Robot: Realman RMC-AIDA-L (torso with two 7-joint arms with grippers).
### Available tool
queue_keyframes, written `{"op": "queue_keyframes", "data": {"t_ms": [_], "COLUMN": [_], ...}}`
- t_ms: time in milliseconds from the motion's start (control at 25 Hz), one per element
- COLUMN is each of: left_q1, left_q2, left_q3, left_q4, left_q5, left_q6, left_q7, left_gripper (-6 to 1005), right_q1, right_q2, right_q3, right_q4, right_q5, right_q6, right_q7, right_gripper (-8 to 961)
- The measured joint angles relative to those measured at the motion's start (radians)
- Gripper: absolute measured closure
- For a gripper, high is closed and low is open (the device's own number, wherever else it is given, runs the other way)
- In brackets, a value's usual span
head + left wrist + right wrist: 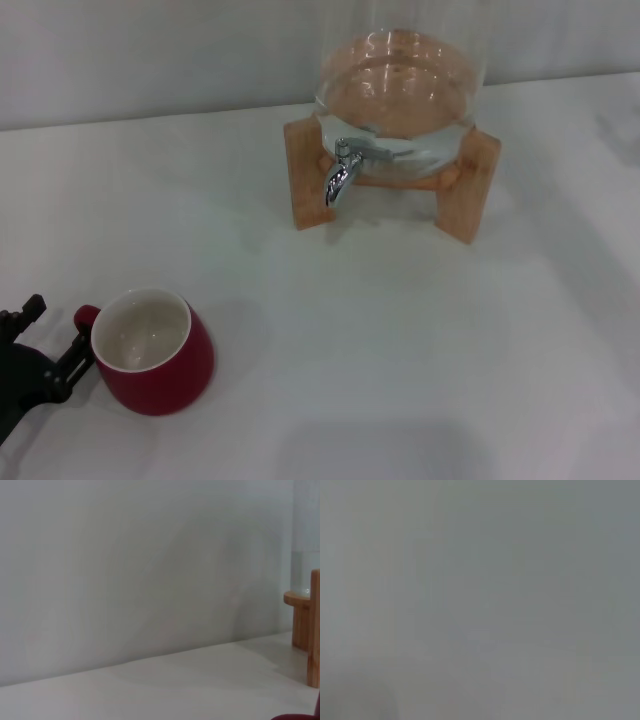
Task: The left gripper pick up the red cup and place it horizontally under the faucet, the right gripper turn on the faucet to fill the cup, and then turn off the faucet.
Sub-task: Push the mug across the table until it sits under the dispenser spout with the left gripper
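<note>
The red cup stands on the white table at the near left, its white inside showing and its small handle pointing left. My left gripper is at the left edge of the head view, its black fingers spread open on either side of the handle, not closed on it. A sliver of the cup's handle and side shows in the left wrist view. The chrome faucet juts from the glass dispenser, far from the cup, with nothing under its spout. My right gripper is out of view.
The dispenser rests in a wooden stand at the back centre, also seen in the left wrist view. A grey wall runs behind the white table. The right wrist view shows only a grey blur.
</note>
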Motion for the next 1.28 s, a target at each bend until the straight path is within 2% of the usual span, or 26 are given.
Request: {"op": "queue_keyframes", "data": {"t_ms": [560, 760, 960, 1280], "left_q1": [-0.01, -0.012, -0.012, -0.04], "left_q2": [-0.001, -0.001, 0.0, 0.0], "left_q3": [-0.009, -0.009, -0.009, -0.008], "left_q4": [-0.001, -0.001, 0.0, 0.0], "left_q5": [-0.016, -0.017, -0.017, -0.019], "left_q6": [0.0, 0.0, -0.002, -0.017], "left_q7": [-0.037, -0.037, -0.037, -0.039], "left_gripper": [413, 645, 836, 837], "right_q1": [-0.002, -0.002, -0.002, -0.003], "right_q2": [0.0, 0.0, 0.0, 0.0], "right_q3": [0.0, 0.0, 0.0, 0.0], "right_q4": [-0.004, -0.004, -0.004, -0.005], "right_q5": [0.016, 0.016, 0.016, 0.027], "right_q6": [0.001, 0.001, 0.001, 0.002], "right_q7": [-0.014, -0.014, -0.015, -0.017], "right_gripper": [321, 321, 321, 320]}}
